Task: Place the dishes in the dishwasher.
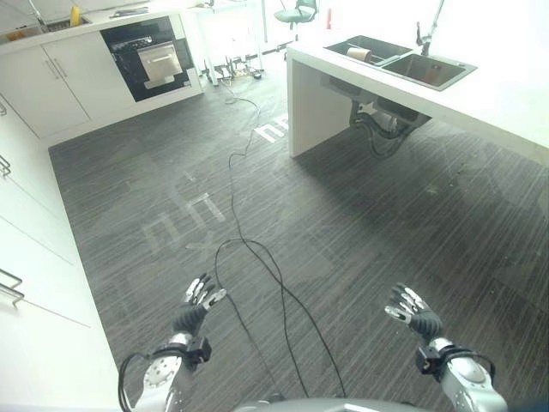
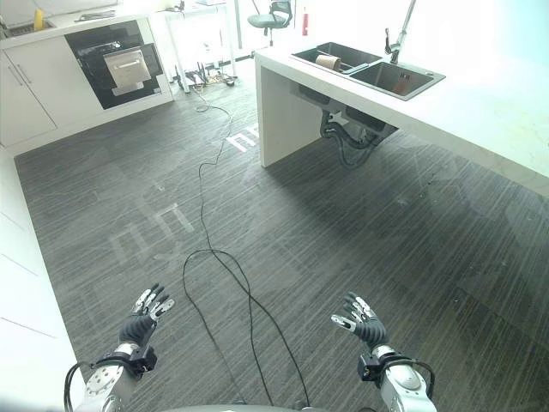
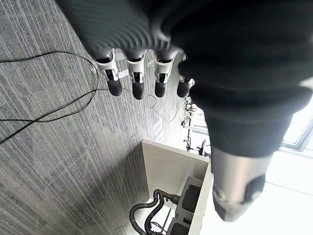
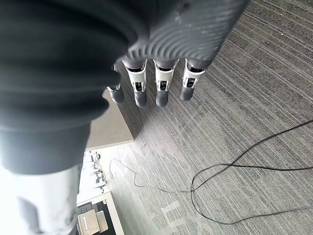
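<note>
Left hand (image 1: 199, 302): hanging low over the dark striped floor (image 1: 360, 232), fingers lying straight and relaxed, carrying nothing. Its wrist view is showing the fingers (image 3: 136, 83) in a row with bare floor past them.

Right hand (image 1: 410, 311): hovering level with the left one and well apart from it, fingers loosely extended, likewise carrying nothing; its fingertips (image 4: 162, 95) are pointing at open floor.

Open room: a broad stretch of floor is lying ahead of both hands, running to the far cabinets with black cables lying across it. Faint pale markings (image 1: 184, 215) are showing on the floor ahead of the left hand.

Edges: one run of white cabinets (image 1: 34, 257) is bordering the floor just outside the left hand. One white surface (image 1: 497, 94) is standing far ahead of the right hand, its end panel dropping straight to the floor.

Count: one double sink (image 1: 401, 58) with two basins is sitting in that surface, one tap (image 1: 425, 34) beside it, grey pipes (image 1: 377, 124) hanging beneath. One brown cylindrical item (image 1: 358, 53) is lying in the basin farther from the right hand; detail cannot be told.

Dishwasher (image 1: 147, 57): one black-fronted built-in appliance, standing far ahead of the left hand in the back cabinet run, its door looking partly lowered.

One office chair (image 1: 298, 12) is standing beyond the surface.
</note>
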Robot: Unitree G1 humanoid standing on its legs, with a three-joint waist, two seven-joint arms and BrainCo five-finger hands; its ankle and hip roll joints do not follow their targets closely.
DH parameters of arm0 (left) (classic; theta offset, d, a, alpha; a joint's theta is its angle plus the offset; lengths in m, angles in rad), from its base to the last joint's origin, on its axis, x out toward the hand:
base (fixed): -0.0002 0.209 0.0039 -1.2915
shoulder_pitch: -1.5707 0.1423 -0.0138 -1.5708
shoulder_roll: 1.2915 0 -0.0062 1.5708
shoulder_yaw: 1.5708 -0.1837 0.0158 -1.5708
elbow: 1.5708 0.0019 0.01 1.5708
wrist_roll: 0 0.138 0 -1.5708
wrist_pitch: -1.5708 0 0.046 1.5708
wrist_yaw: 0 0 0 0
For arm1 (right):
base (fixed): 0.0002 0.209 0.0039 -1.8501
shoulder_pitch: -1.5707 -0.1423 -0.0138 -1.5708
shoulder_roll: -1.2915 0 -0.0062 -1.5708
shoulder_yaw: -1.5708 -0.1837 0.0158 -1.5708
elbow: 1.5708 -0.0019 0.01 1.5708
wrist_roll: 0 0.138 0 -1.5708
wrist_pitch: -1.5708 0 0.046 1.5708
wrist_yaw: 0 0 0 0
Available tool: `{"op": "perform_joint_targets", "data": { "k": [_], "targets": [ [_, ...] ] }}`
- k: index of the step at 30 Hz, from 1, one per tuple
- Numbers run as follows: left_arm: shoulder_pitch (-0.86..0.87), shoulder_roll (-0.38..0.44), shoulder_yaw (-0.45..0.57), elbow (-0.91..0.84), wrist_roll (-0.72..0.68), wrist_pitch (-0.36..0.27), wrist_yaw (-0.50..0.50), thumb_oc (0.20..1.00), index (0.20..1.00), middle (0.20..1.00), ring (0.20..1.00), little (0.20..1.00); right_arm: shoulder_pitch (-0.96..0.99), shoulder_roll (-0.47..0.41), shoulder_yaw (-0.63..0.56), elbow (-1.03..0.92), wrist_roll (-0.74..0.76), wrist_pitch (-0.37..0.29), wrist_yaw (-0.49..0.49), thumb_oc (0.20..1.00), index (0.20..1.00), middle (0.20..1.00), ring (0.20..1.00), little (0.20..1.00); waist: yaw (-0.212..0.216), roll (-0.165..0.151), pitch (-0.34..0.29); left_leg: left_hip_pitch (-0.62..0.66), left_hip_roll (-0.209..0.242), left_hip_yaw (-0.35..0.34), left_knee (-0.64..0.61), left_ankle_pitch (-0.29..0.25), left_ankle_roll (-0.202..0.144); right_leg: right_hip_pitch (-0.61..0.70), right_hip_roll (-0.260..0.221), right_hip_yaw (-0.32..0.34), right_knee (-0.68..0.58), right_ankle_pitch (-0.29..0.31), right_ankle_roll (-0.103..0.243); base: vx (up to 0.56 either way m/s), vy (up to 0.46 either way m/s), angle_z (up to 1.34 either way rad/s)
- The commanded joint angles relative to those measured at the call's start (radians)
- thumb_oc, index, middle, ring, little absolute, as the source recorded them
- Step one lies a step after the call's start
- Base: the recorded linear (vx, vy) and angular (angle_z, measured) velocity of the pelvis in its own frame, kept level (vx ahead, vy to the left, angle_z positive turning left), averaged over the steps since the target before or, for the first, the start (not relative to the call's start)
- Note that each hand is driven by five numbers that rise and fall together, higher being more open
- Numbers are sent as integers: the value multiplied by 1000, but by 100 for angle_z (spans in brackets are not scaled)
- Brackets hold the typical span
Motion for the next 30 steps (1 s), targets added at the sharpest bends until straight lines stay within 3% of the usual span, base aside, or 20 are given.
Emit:
{"op": "perform_joint_targets", "data": {
  "k": [1,9,15,18,19,20,21,22,23,25,26,27,28,29,30],
  "targets": [
    [-67,46,14,-29,1,-29,-3,1000,1000,1000,1000,1000,-46,-38,10,-107,-8,-76,0,1000,1000,1000,1000,1000,-3,10,2,41,92,15,3,-119,-81,24,-45,-13,5,-98,81,0,0,0],
    [-64,41,28,-69,-65,-20,-10,1000,1000,1000,1000,1000,-46,-41,14,-143,14,-91,-8,1000,1000,1000,1000,1000,-5,18,8,43,102,12,3,-113,-87,30,-32,-13,5,-106,69,0,-84,0],
    [-74,26,40,-105,-121,-27,9,1000,1000,1000,1000,1000,-58,-71,21,-224,-18,-173,34,1000,1000,1000,1000,1000,-12,22,23,50,119,-1,3,-94,-106,30,-1,8,22,-128,42,23,-157,0],
    [-77,20,44,-125,-136,-46,12,1000,1000,1000,1000,1000,-62,-90,12,-247,-9,-180,41,1000,1000,1000,1000,1000,-12,9,44,5,116,-17,119,-110,-116,9,-2,22,61,-139,23,3,-162,2],
    [-76,18,50,-144,-152,-62,0,1000,1000,1000,1000,1000,-62,-107,0,-271,5,-188,48,1000,1000,1000,1000,1000,-11,-15,74,-85,111,-13,320,-111,-117,-11,-17,29,95,-141,7,-22,-171,1],
    [-76,19,52,-150,-156,-64,-3,1000,1000,1000,1000,1000,-61,-110,-4,-276,12,-187,49,1000,1000,1000,1000,1000,-11,-17,78,-121,119,-15,370,-105,-119,-19,-16,27,102,-142,2,-14,-212,11],
    [-76,20,56,-162,-160,-75,-14,1000,1000,1000,1000,1000,-62,-118,-17,-275,42,-194,53,1000,1000,1000,1000,1000,-10,-35,101,-197,108,-18,532,-107,-105,-33,-25,36,123,-138,-11,64,-153,8],
    [-72,20,58,-167,-166,-87,-24,1000,1000,1000,1000,1000,-59,-119,-26,-270,63,-202,55,1000,1000,1000,1000,1000,-8,-37,115,-248,105,-11,594,-97,-100,-35,-21,40,138,-142,-17,129,-138,14],
    [-71,18,58,-170,-171,-90,-35,1000,1000,1000,1000,1000,-59,-115,-31,-265,70,-208,56,1000,1000,1000,1000,1000,-5,-35,124,-272,114,2,576,-82,-102,-28,-13,44,142,-150,-16,286,-38,2],
    [-44,15,63,-211,-157,-89,-52,1000,1000,1000,1000,1000,-47,-103,-51,-275,66,-210,56,1000,1000,1000,1000,1000,6,-11,130,-243,154,61,311,-21,-123,14,9,30,121,-182,-2,510,101,-6],
    [-22,18,64,-239,-157,-91,-44,1000,1000,1000,1000,1000,-28,-100,-65,-297,63,-207,67,1000,1000,1000,1000,1000,13,13,127,-234,172,70,152,49,-144,42,28,25,108,-201,4,436,135,-3],
    [-22,18,64,-239,-157,-91,-44,1000,1000,1000,1000,1000,-28,-100,-65,-297,63,-207,67,1000,1000,1000,1000,1000,13,13,127,-234,172,70,152,49,-144,42,28,25,108,-201,4,757,265,0],
    [23,13,80,-268,-178,-99,-56,1000,1000,1000,1000,1000,9,-102,-88,-317,54,-216,95,1000,1000,1000,1000,1000,27,42,129,-241,196,76,12,156,-162,117,58,44,100,-252,-3,733,265,8],
    [35,7,86,-275,-178,-103,-73,1000,1000,1000,1000,1000,20,-102,-94,-319,45,-224,97,1000,1000,1000,1000,1000,30,46,127,-252,201,99,15,170,-163,142,62,44,108,-278,-8,981,378,5],
    [45,10,91,-282,-177,-107,-81,1000,1000,1000,1000,1000,24,-107,-93,-324,33,-226,94,1000,1000,1000,1000,1000,31,39,122,-244,190,126,19,127,-145,153,46,38,135,-302,0,688,275,-22]
  ]
}}
